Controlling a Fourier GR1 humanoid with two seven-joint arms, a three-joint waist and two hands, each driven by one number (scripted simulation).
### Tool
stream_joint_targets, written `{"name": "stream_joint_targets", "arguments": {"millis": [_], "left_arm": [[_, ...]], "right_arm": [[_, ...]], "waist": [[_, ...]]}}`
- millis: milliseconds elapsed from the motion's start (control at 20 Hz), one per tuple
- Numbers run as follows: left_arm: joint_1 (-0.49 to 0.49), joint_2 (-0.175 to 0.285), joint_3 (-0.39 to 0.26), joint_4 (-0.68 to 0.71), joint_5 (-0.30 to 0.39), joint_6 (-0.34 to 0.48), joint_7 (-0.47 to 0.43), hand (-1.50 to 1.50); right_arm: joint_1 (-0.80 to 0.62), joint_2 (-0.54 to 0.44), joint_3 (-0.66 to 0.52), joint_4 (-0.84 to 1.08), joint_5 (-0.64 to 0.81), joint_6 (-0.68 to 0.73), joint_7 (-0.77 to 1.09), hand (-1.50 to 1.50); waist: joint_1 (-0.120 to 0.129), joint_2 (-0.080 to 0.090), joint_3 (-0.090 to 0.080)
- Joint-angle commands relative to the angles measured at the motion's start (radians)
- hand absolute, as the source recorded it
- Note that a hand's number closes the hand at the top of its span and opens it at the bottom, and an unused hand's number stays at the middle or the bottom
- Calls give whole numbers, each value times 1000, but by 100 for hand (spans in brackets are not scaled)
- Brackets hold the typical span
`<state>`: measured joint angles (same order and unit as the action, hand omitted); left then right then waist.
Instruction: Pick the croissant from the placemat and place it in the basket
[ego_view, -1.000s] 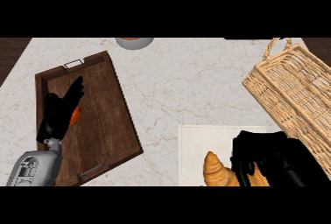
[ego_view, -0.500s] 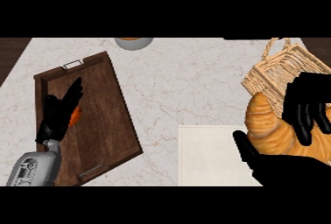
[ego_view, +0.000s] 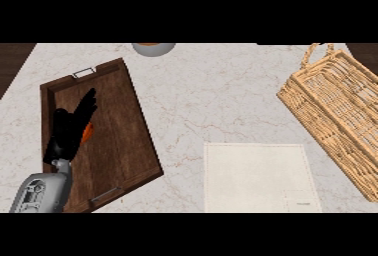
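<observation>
The white placemat (ego_view: 258, 175) lies bare on the marble counter at the lower middle. The woven wicker basket (ego_view: 336, 110) stands at the right edge, tilted in the view; only wicker shows in it. No croissant shows anywhere. My right hand is out of view. My left hand (ego_view: 70, 132) rests open over the wooden tray at the left, fingers straight and pointing away from me.
The dark wooden tray (ego_view: 125, 130) with metal handles lies at the left, with a small orange thing (ego_view: 88, 132) on it partly hidden by my left hand. A grey bowl (ego_view: 153, 48) peeks in at the top edge.
My right hand lifted the croissant off the placemat and carried it over to the basket; now both that hand and the croissant are gone from view. The left hand has not moved.
</observation>
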<state>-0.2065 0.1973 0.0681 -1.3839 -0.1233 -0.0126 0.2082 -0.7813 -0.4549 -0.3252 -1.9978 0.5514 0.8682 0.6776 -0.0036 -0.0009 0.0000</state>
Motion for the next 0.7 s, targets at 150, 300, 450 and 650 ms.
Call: {"name": "stream_joint_targets", "arguments": {"millis": [150, 300, 450, 650], "left_arm": [[-42, -8, 3, 21, -13, 14, 11, 0], [-25, 18, 32, 59, 13, -27, -34, 0], [3, -23, -8, -18, -20, 15, 18, 0], [-55, 14, 19, 12, -8, -18, 39, 0]], "right_arm": [[101, -248, -118, 272, 45, -81, -355, 150], [132, -262, -107, 331, 33, -109, -457, 150], [127, -296, -125, 439, 26, -148, -553, 150], [134, -279, -37, 554, 100, -246, -633, 150]], "waist": [[7, 7, 1], [6, 4, 0], [9, 2, 0], [12, 4, 0]]}}
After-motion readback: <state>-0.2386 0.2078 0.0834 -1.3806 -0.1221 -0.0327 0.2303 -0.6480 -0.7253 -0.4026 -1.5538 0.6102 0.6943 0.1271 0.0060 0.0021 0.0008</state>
